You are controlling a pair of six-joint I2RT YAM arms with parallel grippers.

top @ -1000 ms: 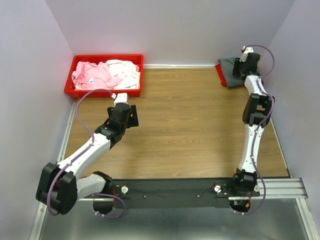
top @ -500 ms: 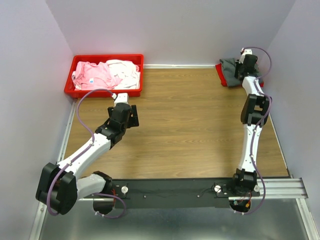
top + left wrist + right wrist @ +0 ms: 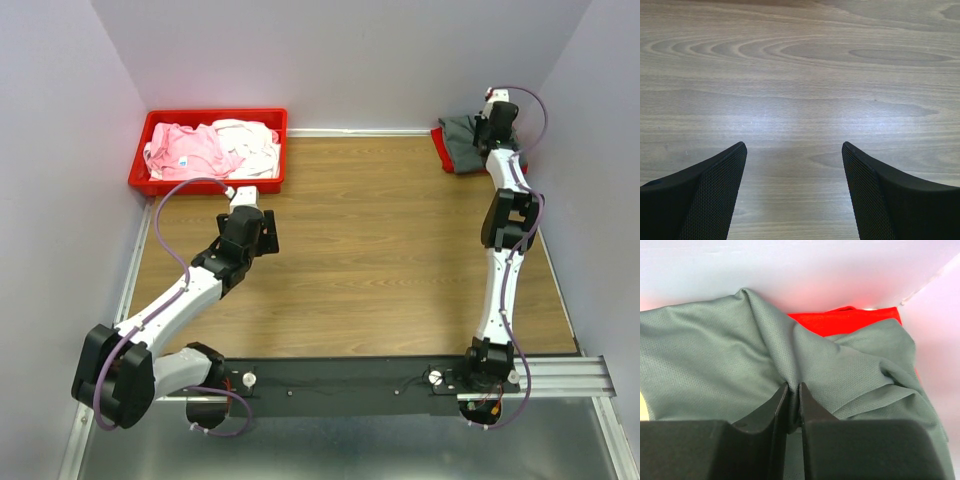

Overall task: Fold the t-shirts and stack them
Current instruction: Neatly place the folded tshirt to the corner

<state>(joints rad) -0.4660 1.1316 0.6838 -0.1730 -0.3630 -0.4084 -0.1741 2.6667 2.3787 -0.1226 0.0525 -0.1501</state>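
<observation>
A dark grey t-shirt (image 3: 462,142) (image 3: 715,355) lies crumpled on a red t-shirt (image 3: 440,148) (image 3: 845,320) in the far right corner by the wall. My right gripper (image 3: 494,128) (image 3: 793,386) is over it, jaws pinched shut on a ridge of the grey cloth. Pale pink (image 3: 185,148) and white (image 3: 250,145) t-shirts lie heaped in the red bin (image 3: 210,185) at the far left. Just in front of that bin my left gripper (image 3: 240,192) (image 3: 794,146) hangs open over bare wood, with nothing between its fingers.
Walls close in the table at the back, left and right; the right arm reaches into the corner. Wood tabletop (image 3: 370,250) spans between the two arms. A metal rail (image 3: 400,385) with the arm bases runs along the near edge.
The right gripper has pushed a little farther into the corner and closed its jaws onto a fold of the grey t-shirt. The left arm has not moved.
</observation>
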